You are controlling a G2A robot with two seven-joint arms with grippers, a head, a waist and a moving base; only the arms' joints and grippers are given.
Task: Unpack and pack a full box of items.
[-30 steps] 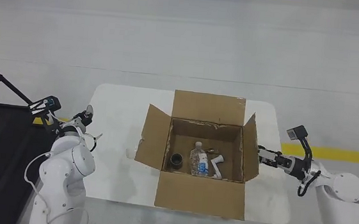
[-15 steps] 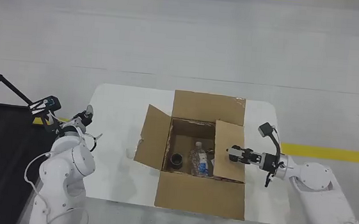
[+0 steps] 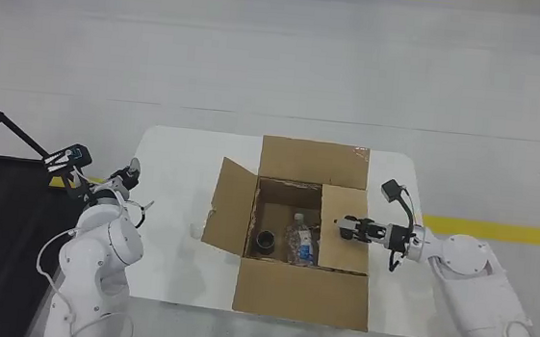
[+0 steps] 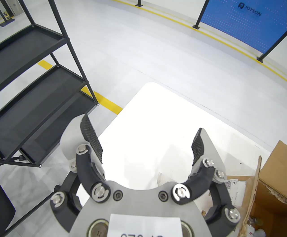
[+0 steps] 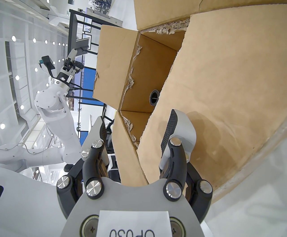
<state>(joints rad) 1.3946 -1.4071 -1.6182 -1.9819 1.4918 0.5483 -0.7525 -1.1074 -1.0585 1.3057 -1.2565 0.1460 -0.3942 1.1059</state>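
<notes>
Your right gripper (image 5: 138, 117) has its jaws wide apart, with the edge of the box's right flap (image 5: 224, 89) running between them. One pad lies close against the flap's outer face, though you cannot tell whether it touches, and nothing is clamped. From above, that flap leans inward over the opening of the box (image 3: 288, 291), which sits in the middle of the table (image 3: 170, 208) with its other three flaps spread outward. Inside you can see a clear bottle (image 3: 299, 241) next to a dark round container (image 3: 265, 239). Your left gripper (image 4: 142, 125) is also spread wide and holds nothing, raised over the table's left edge, near a black shelf rack (image 4: 33, 89).
</notes>
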